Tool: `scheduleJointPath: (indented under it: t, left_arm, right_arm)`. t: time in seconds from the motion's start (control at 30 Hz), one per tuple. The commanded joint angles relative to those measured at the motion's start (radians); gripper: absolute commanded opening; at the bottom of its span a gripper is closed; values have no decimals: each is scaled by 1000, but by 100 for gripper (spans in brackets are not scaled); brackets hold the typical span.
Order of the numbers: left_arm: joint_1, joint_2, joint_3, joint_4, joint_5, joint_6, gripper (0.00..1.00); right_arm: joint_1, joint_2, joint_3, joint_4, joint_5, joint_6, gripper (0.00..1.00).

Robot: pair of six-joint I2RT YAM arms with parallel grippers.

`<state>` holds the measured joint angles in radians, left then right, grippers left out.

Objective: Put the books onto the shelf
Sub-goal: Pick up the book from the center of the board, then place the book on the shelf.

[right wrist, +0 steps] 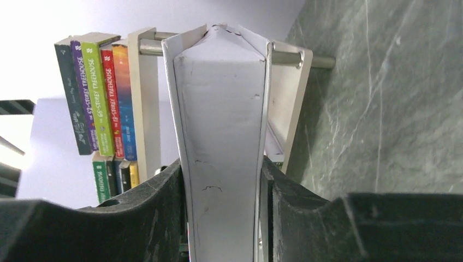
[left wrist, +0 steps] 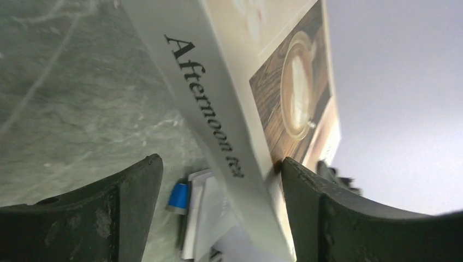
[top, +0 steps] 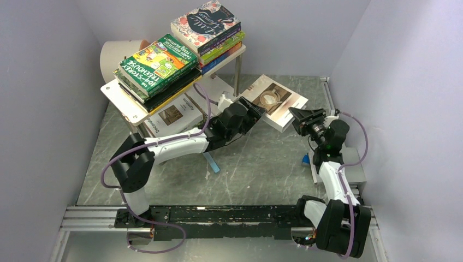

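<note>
Built alike on both sides — matte black rounded joint housings, glossy white link shells on the left arm (top: 174,146) and right arm (top: 334,183). Looped along each by a pale lilac cable (top: 104,174), sagging at 7 o'clock below the black base rail (top: 218,214) and arching at 3 o'clock past the right wrist. Ends in thick black fingers (left wrist: 131,207) — curved, dull, scuffed grey in places on the inner faces.
</note>
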<state>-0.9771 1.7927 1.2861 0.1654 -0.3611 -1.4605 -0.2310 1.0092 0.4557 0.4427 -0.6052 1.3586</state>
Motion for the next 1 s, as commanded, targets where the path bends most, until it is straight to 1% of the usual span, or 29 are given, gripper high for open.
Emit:
scheduleJointPath:
  t: [0.0, 0.13, 0.17, 0.23, 0.3, 0.37, 0.43, 0.6, 0.67, 0.73, 0.83, 0.9, 0.97]
  left_arm:
    - [-2, -66, 53, -194, 1, 252, 83]
    - [-12, -96, 121, -363, -48, 418, 83]
    - [-18, -119, 107, -352, -66, 482, 83]
    - [-21, -170, 81, -354, -69, 538, 82]
    - [-24, -233, 74, -322, -41, 643, 81]
    - [-30, -273, 97, -329, -7, 734, 81]
    - [-33, -301, 139, -354, 23, 819, 81]
    - [-32, -345, 270, -399, 163, 1024, 80]
    - [-34, -346, 350, -458, 188, 1078, 80]
    - [-32, -339, 448, -538, 175, 1124, 81]
    - [-32, -333, 589, -662, 124, 1166, 81]
    - [-32, -345, 651, -716, 83, 1192, 81]
    - [-33, -368, 697, -755, 20, 1200, 81]
  right_arm:
    - [-14, 19, 106, 23, 20, -155, 22]
    - [-14, 61, 133, 32, -33, -203, 18]
    - [-14, 74, 138, 33, -54, -209, 17]
    - [-15, 100, 146, 34, -94, -214, 16]
    - [-14, 120, 154, 39, -135, -212, 14]
    - [-14, 129, 156, 53, -175, -206, 14]
    - [-13, 129, 157, 50, -206, -202, 14]
    - [23, 144, 156, 131, -281, -129, 15]
    - [70, 153, 174, 133, -280, -128, 15]
    - [130, 185, 198, 133, -271, -128, 16]
    - [218, 245, 237, 194, -267, -91, 16]
    - [289, 292, 273, 242, -262, -65, 16]
    - [353, 344, 329, 239, -257, -66, 16]
